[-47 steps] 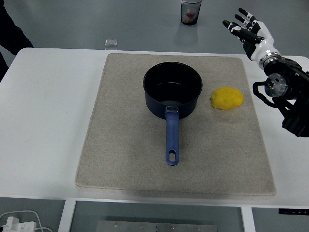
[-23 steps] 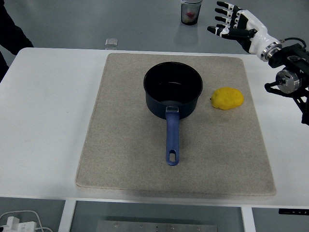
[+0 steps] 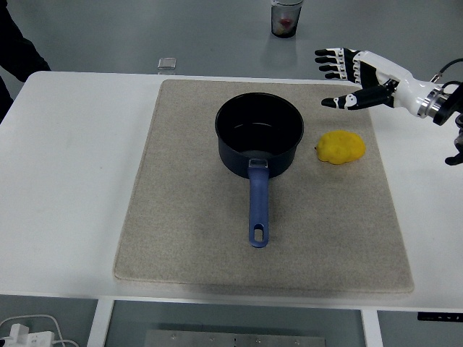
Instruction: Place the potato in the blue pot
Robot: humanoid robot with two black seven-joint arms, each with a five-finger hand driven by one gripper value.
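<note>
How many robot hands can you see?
1. The right hand, fingers spread, is up above the yellow potato on the mat's right side. No left hand shows.

The right arm [image 3: 434, 105] comes in from the right edge, reaching leftward. Its right hand [image 3: 362, 79] is held flat, fingers [image 3: 329, 63] spread and thumb out, grasping nothing. It is raised above the surface.

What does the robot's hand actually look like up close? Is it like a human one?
Rather like one. The right hand has five slim jointed fingers in black with white segments and a white back. A silver metal ring forms the wrist, with a thin dark cable beside it. The left hand is out of view.
</note>
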